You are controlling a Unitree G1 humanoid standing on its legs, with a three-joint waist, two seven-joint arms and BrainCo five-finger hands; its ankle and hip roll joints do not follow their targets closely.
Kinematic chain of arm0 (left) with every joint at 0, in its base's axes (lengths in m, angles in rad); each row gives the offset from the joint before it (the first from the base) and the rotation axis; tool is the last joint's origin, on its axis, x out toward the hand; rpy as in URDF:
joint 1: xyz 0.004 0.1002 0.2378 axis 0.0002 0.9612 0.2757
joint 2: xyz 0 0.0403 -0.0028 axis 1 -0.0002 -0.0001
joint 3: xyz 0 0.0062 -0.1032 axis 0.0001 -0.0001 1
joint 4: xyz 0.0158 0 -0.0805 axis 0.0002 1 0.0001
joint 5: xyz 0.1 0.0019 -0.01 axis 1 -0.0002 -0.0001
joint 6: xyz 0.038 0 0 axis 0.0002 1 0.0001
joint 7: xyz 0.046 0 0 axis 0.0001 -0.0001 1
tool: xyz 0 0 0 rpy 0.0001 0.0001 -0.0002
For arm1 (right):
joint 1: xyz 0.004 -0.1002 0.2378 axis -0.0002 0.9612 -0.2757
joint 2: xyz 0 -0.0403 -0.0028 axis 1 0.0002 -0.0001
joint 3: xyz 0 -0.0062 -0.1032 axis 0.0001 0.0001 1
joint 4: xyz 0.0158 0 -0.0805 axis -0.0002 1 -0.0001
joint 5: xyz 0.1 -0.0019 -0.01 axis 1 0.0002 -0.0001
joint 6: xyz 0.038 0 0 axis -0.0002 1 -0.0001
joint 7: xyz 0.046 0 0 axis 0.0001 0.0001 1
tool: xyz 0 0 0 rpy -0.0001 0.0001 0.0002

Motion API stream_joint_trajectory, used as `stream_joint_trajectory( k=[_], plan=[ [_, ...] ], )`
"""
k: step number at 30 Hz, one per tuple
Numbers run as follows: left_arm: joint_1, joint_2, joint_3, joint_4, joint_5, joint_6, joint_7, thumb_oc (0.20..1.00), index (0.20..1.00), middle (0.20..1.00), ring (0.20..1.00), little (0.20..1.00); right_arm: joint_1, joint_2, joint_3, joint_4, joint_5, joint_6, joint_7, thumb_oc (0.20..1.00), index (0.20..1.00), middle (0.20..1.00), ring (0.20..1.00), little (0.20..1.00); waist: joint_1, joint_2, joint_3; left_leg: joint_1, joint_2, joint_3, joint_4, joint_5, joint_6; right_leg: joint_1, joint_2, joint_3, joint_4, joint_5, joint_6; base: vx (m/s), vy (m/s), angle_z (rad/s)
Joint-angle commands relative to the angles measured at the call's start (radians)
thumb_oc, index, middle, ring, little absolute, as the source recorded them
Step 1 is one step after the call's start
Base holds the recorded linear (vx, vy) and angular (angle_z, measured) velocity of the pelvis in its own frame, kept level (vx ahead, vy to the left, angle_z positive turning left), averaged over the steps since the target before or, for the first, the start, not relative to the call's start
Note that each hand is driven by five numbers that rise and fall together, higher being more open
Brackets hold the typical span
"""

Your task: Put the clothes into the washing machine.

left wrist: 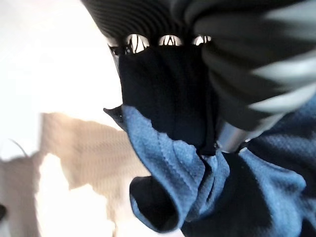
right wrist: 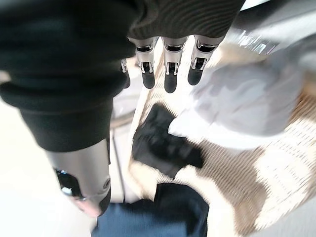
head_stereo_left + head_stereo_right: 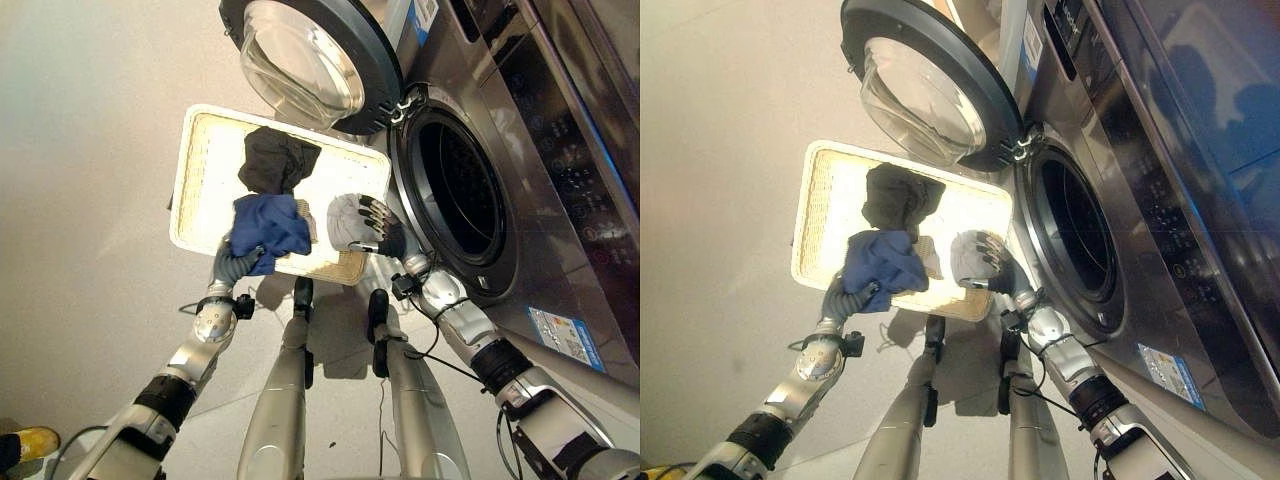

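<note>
A white basket (image 3: 205, 170) with a woven bottom sits on the floor in front of the washing machine. A black garment (image 3: 277, 158) lies in its far part. My left hand (image 3: 232, 262) is at the basket's near edge, shut on a bunched blue garment (image 3: 268, 225) that hangs below the thumb (image 1: 247, 74) in the left wrist view. At the basket's corner nearest the machine, my right hand (image 3: 378, 232) hovers open over a pale grey-white garment (image 3: 343, 218). Its straight fingers (image 2: 168, 74) point at that garment (image 2: 247, 103).
The washing machine's round door (image 3: 305, 60) stands swung open above the basket's far side. The dark drum opening (image 3: 462, 195) is right of the basket, close to my right hand. Bare floor lies to the left. A yellow shoe (image 3: 25, 440) shows at the lower left.
</note>
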Motion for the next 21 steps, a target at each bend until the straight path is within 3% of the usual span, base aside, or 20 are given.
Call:
stream_joint_trajectory(
  k=[1, 8, 19, 20, 21],
  plan=[
    [-0.034, -0.023, -0.02, -0.069, -0.018, -0.046, -0.129, 0.2, 0.2, 0.2, 0.2, 0.2, 0.012, -0.015, 0.022, -0.101, 0.016, 0.01, 0.062, 1.0, 1.0, 1.0, 1.0, 1.0, -0.011, 0.012, -0.014, 0.034, -0.058, 0.044, 0.03, -0.066, 0.018, 0.092, 0.006, -0.014, -0.218, 0.131, 0.055, 0.0, 0.0, 0.0],
    [-0.064, -0.007, -0.076, -0.111, -0.115, -0.071, -0.278, 0.2, 0.2, 0.2, 0.2, 0.2, 0.003, -0.027, 0.104, -0.108, 0.038, 0.059, 0.151, 1.0, 1.0, 1.0, 1.0, 1.0, -0.014, 0.013, -0.014, 0.048, -0.056, 0.039, 0.021, -0.062, 0.02, 0.105, 0.004, -0.011, -0.217, 0.129, 0.057, 0.01, -0.021, 0.02],
    [-0.11, 0.028, -0.148, -0.176, -0.236, 0.038, -0.497, 0.2, 0.2, 0.2, 0.2, 0.2, -0.021, -0.041, 0.165, -0.106, 0.141, 0.081, 0.163, 1.0, 1.0, 1.0, 1.0, 1.0, -0.021, 0.006, -0.014, 0.048, -0.043, 0.066, -0.012, -0.051, 0.02, 0.096, 0.01, -0.01, -0.251, 0.155, 0.068, 0.0, -0.003, 0.0],
    [-0.115, 0.031, -0.153, -0.182, -0.253, 0.045, -0.51, 0.2, 0.2, 0.2, 0.2, 0.2, -0.023, -0.04, 0.17, -0.106, 0.146, 0.084, 0.163, 0.674, 0.674, 0.674, 0.674, 0.674, -0.022, 0.005, -0.014, 0.045, -0.044, 0.068, -0.012, -0.05, 0.021, 0.092, 0.011, -0.009, -0.251, 0.157, 0.069, 0.0, 0.0, 0.0],
    [-0.114, 0.031, -0.153, -0.184, -0.258, 0.047, -0.515, 0.2, 0.2, 0.2, 0.2, 0.2, -0.022, -0.04, 0.171, -0.107, 0.149, 0.087, 0.163, 0.514, 0.514, 0.514, 0.514, 0.514, -0.022, 0.005, -0.014, 0.045, -0.044, 0.068, -0.012, -0.05, 0.021, 0.092, 0.011, -0.008, -0.252, 0.157, 0.069, 0.0, 0.0, 0.0]
  ],
)
